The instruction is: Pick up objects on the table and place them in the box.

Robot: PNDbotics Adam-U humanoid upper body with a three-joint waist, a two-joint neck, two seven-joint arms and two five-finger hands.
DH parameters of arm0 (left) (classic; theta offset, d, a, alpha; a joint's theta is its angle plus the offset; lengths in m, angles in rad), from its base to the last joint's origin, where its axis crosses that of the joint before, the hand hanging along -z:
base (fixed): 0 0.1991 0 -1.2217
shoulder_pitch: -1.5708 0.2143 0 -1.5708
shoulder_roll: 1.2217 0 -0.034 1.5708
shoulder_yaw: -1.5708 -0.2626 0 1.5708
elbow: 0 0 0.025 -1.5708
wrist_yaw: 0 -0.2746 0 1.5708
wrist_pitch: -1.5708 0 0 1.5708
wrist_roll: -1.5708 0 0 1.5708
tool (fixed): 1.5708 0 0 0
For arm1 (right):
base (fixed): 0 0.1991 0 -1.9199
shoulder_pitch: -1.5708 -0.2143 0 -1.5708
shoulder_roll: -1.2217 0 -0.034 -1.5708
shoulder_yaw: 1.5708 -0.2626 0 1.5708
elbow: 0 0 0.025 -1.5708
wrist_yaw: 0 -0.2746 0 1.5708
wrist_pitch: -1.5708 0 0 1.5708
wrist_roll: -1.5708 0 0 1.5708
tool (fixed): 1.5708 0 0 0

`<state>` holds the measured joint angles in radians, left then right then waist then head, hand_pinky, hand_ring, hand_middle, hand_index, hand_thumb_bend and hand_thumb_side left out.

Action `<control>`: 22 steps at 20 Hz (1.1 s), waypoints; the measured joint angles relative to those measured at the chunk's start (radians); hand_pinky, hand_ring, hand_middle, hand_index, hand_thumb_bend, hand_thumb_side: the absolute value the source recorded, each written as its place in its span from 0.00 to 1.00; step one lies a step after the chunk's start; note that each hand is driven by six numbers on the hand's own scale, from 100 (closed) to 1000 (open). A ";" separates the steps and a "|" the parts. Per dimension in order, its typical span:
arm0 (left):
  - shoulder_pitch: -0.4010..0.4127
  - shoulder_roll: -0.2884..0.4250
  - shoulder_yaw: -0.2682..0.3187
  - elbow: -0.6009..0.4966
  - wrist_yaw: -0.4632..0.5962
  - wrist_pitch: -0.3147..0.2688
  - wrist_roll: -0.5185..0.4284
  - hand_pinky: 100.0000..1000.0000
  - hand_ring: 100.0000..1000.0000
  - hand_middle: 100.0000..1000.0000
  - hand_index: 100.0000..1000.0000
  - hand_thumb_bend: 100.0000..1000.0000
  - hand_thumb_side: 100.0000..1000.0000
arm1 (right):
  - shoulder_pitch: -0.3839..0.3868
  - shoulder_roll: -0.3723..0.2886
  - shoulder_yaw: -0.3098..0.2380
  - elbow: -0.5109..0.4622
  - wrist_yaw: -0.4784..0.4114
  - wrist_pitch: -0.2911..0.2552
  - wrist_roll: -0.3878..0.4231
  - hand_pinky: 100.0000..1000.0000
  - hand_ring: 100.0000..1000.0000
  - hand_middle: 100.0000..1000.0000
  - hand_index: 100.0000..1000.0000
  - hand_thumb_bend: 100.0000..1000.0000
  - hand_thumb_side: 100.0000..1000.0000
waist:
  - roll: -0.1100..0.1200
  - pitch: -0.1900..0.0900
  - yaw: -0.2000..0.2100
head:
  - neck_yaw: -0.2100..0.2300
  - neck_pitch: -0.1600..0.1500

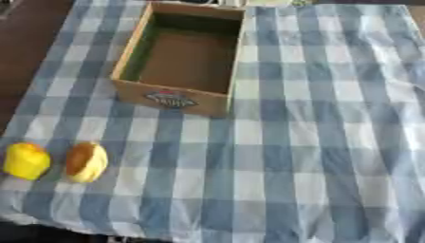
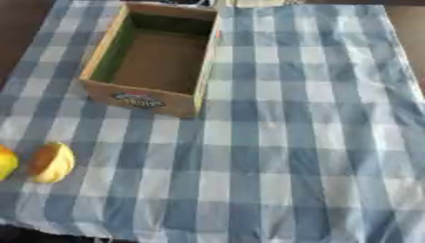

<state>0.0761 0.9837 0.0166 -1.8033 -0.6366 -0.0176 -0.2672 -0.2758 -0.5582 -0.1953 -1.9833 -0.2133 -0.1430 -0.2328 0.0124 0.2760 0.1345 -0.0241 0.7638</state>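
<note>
We list: cardboard box (image 1: 217,98), open, on the checked cloth (image 1: 315,156); label blurred. Yellow object (image 1: 26,161) and yellow-brown object (image 1: 86,162) side by side near the cloth's left edge, shapes unclear. No hands visible, so their fingers we cannot judge.

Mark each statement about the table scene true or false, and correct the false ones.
1. The box has nothing in it. True.
2. Two yellow things lie near the left edge of the cloth. True: a yellow item and a yellow-and-brown item.
3. The cloth is plain red. False: it is blue-and-white checked.
4. A robot hand is holding the yellow item. False: no hand shows in either view.
5. The box lies on its side. False: it stands upright, open at the top.
</note>
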 measured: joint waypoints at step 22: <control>-0.154 -0.067 -0.124 0.158 0.200 -0.092 0.036 0.65 0.56 0.48 0.49 0.20 0.00 | -0.005 0.010 0.006 0.000 -0.013 0.003 0.003 0.74 0.75 0.52 0.68 0.00 0.55 | 0.003 0.006 -0.025 | 0.017 -0.001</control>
<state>-0.0776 0.9167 -0.1072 -1.6450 -0.4367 -0.1092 -0.2316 -0.2811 -0.5485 -0.1894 -1.9833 -0.2259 -0.1398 -0.2296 0.0158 0.2817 0.1091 -0.0067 0.7626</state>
